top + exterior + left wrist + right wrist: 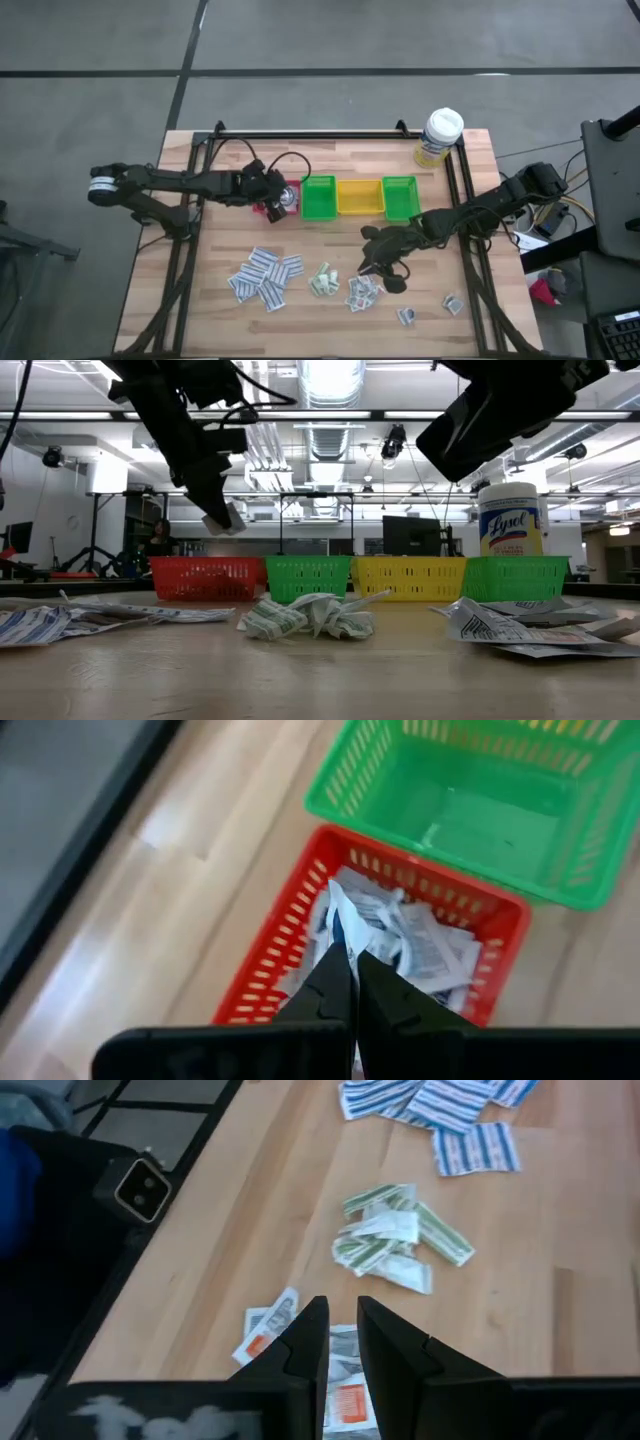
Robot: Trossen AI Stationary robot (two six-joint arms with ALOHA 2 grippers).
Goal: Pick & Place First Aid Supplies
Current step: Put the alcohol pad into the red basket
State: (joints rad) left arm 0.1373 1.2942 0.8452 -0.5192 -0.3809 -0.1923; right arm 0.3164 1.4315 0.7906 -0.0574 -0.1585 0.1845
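right gripper (340,1342) | fingers narrowly apart, hovering above the orange-printed packets; nothing gripped | green packets (395,1237) ahead, blue ones (440,1105) beyond | left gripper (352,982) pinched on a packet (337,915) above red bin (290,930)
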